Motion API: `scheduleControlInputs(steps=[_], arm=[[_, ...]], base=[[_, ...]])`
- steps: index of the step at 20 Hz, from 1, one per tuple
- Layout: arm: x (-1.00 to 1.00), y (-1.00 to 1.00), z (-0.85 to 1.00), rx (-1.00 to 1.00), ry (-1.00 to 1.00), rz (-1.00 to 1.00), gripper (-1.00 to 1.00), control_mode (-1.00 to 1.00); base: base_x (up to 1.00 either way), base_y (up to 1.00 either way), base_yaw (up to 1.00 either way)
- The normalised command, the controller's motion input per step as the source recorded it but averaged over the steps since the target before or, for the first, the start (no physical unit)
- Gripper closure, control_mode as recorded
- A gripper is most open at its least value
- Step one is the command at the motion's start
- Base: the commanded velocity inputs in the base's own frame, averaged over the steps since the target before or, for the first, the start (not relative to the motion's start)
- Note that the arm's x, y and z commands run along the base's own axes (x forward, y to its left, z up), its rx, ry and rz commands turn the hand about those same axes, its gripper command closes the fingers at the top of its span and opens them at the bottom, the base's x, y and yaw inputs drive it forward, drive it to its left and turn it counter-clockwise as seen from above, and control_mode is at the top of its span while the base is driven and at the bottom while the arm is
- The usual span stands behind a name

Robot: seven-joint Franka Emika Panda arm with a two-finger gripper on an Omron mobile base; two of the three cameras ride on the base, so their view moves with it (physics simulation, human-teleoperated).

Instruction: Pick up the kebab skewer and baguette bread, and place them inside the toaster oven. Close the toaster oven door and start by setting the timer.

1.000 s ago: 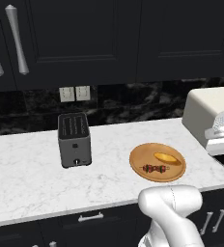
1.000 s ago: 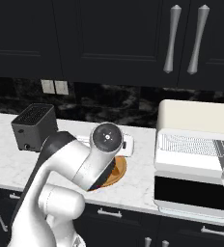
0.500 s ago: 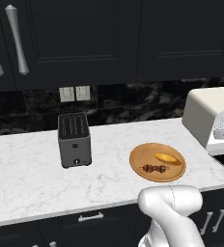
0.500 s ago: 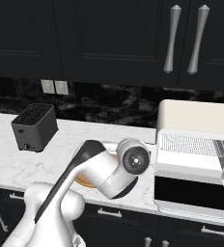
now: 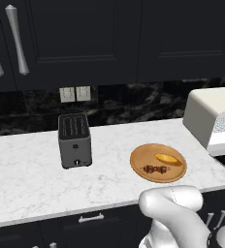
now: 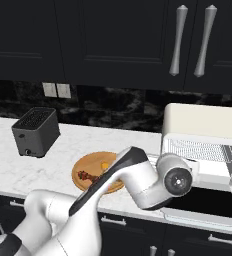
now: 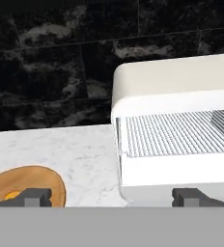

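We see the skewer (image 5: 155, 169) and the baguette (image 5: 168, 158) lying side by side on a round wooden plate (image 5: 139, 162) on the white marble counter (image 5: 27, 184); the baguette is on the far side, toward the wall, and the skewer on the near side. They lie close together; we cannot tell whether they touch.

The toaster oven (image 6: 203, 120) stands at the right end of the counter, just right of the plate. Its door (image 6: 208, 205) is folded down and open, dark glass facing up, and the wire rack (image 7: 176, 133) inside is bare.

A dark grey slot toaster (image 5: 74, 140) stands well to the left of the plate, below wall outlets (image 5: 75, 93).

From the hand camera, the gripper (image 7: 111, 197) faces the oven's open front, with the plate's edge at lower left. Its two fingertips (image 7: 33, 196) stand far apart, jaws wide, nothing between them.

Black cabinets (image 6: 113, 40) with silver handles hang above.
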Motion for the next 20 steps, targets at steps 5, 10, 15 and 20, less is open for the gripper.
scheduleControlInputs(steps=[5,10,15,20], arm=[[0.32,-1.0,-0.4,-0.01,-0.07,-0.09,-1.0,-1.0],[0.67,-0.99,-0.18,0.0,-0.04,0.0,-1.0,-1.0],[0.19,-0.62,-0.17,-0.03,-0.01,0.01,-1.0,-1.0],[0.0,-0.12,-0.62,-0.11,-0.01,0.0,-1.0,-1.0]], base=[[0.0,0.0,0.0],[0.0,0.0,0.0],[0.0,0.0,0.0],[0.0,0.0,0.0]])
